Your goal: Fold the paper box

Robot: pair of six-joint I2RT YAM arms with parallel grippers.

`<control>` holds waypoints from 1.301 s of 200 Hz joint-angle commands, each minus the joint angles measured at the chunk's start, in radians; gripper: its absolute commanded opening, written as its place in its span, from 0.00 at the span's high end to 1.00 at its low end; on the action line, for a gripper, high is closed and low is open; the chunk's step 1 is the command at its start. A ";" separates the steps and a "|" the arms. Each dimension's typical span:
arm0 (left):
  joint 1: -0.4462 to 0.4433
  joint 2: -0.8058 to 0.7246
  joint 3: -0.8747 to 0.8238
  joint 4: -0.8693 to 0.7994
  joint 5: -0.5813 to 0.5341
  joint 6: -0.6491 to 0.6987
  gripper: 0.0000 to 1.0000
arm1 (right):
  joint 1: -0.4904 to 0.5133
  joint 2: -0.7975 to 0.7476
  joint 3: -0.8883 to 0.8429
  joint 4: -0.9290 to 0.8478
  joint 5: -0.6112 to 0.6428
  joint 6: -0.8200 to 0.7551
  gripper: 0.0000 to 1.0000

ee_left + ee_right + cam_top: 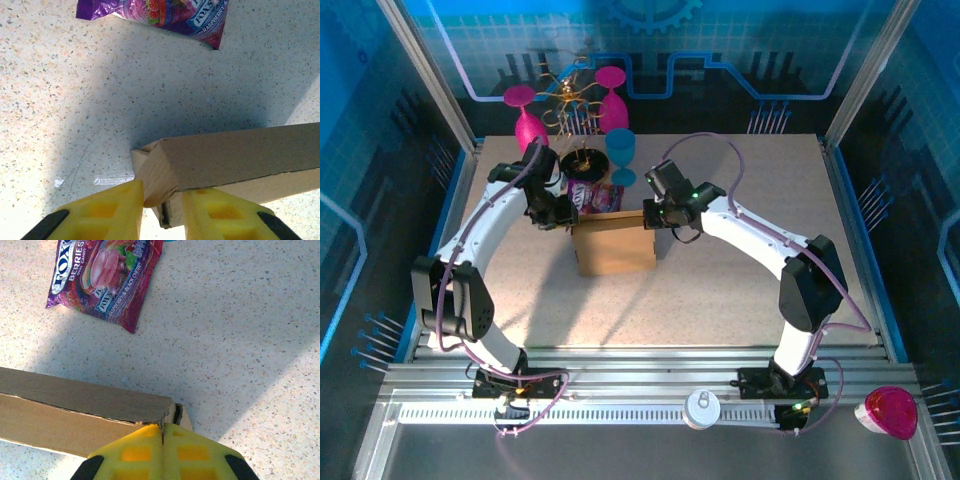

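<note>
One corner gripped: box [613, 240] on table [750, 290], centre frame; left fingers [134, 202] part-open, closing round its left corner, right fingers [162, 435] pinched shut on its right edge. Hold both grippers level, fold along the crease, avoid tearing.

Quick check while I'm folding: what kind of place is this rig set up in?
Probably an enclosed robot demo or test cell: blue circuit-pattern wall panels, an aluminium frame rail, and a speckled table with props such as a pink goblet.
</note>
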 commanded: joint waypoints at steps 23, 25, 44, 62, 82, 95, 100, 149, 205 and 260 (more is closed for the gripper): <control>-0.002 0.008 0.014 0.002 -0.024 0.036 0.75 | 0.010 -0.021 -0.005 -0.040 -0.011 -0.008 1.00; -0.002 0.008 0.014 0.002 -0.024 0.036 0.76 | 0.010 -0.021 -0.005 -0.039 -0.010 -0.008 1.00; -0.002 0.013 0.013 0.005 -0.026 0.034 0.80 | 0.009 -0.019 -0.004 -0.041 -0.011 -0.008 1.00; -0.002 0.010 0.007 0.010 -0.024 0.029 0.84 | 0.008 -0.017 -0.001 -0.040 -0.011 -0.009 1.00; -0.004 0.009 0.007 0.010 -0.028 0.024 0.89 | 0.009 -0.016 0.000 -0.040 -0.010 -0.007 1.00; -0.004 0.004 0.008 0.011 -0.033 0.020 0.93 | 0.008 -0.017 0.001 -0.039 -0.011 -0.007 1.00; -0.004 0.003 0.010 0.011 -0.033 0.019 0.94 | 0.009 -0.015 0.002 -0.039 -0.010 -0.007 1.00; -0.005 0.008 0.041 -0.021 -0.021 -0.008 1.00 | 0.006 -0.013 0.008 -0.041 -0.006 -0.012 1.00; -0.007 0.050 0.122 -0.105 0.015 -0.071 1.00 | 0.007 -0.009 0.015 -0.041 -0.008 -0.014 1.00; -0.007 0.104 0.208 -0.189 0.061 -0.126 1.00 | 0.006 -0.008 0.019 -0.040 -0.001 -0.014 1.00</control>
